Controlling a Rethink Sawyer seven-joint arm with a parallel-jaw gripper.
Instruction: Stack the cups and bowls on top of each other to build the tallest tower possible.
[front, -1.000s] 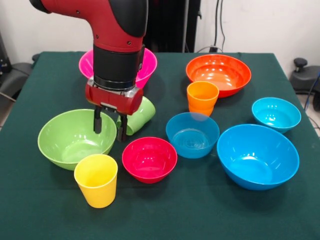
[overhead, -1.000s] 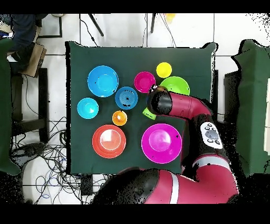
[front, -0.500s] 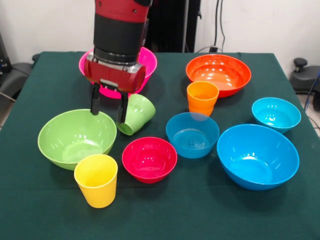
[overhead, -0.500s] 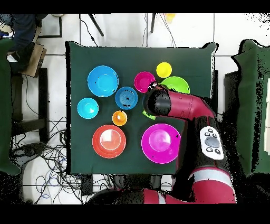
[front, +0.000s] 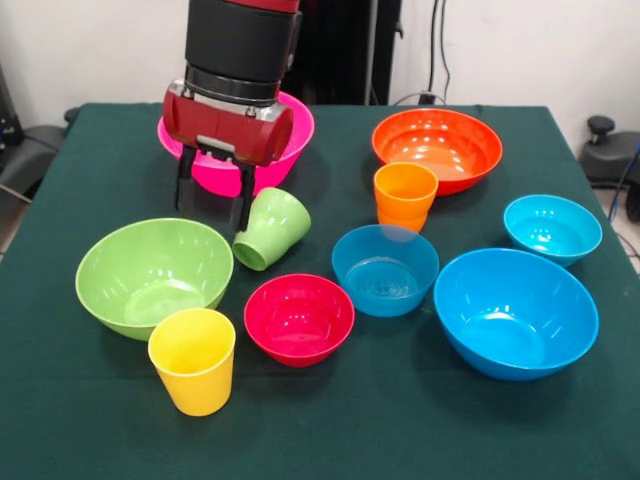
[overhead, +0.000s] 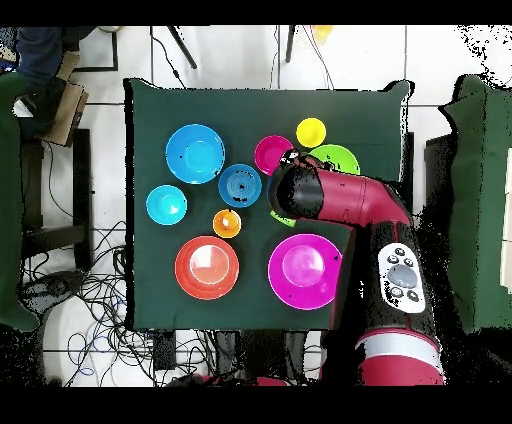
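My gripper is open and empty. It hangs above the table between the pink bowl and the light green bowl. The green cup lies tilted on its side just beside my left finger; I cannot tell if they touch. The yellow cup stands in front of the light green bowl. The orange cup stands in front of the orange bowl. The red bowl, small blue bowl, cyan bowl and large blue bowl sit apart. In the overhead view the arm hides my gripper.
All the bowls stand upright and separate on the green table. In the overhead view the arm reaches over the light green bowl. A person shows at the top left, off the table.
My gripper has risen, still open. The green cup stays on its side in almost the same spot.
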